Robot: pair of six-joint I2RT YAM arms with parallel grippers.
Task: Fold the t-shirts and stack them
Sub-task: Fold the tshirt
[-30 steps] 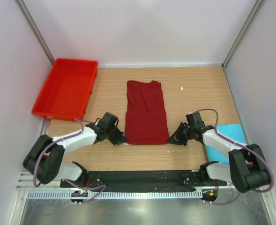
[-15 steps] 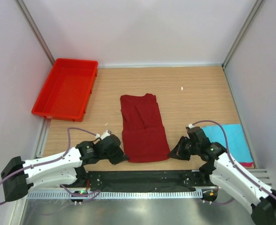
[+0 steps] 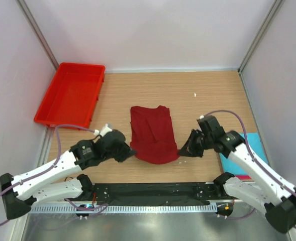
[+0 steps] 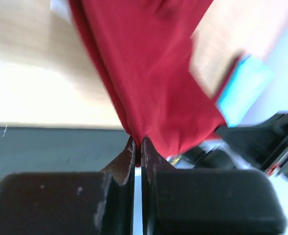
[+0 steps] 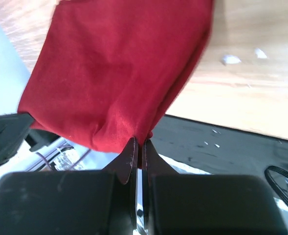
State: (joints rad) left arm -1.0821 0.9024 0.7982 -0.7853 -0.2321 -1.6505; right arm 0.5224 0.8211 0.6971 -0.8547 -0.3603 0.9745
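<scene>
Near the front of the table (image 3: pixel 208 95), the dark maroon t-shirt (image 3: pixel 154 134) is raised by its two near corners. The left tool (image 3: pixel 129 153) is pinched tight on one, the right tool (image 3: pixel 184 149) on the other. The shirt's far end rests on the wood. A turquoise t-shirt (image 3: pixel 255 143) lies partly under the right arm, and the red tray (image 3: pixel 70 95) sits far left.

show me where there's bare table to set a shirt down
Free: between the tray and the maroon shirt, along the back wall beyond that shirt, and far right, beyond the turquoise shirt. Crowded: the near edge, where the left claw and right claw grip the maroon shirt's near corners.
</scene>
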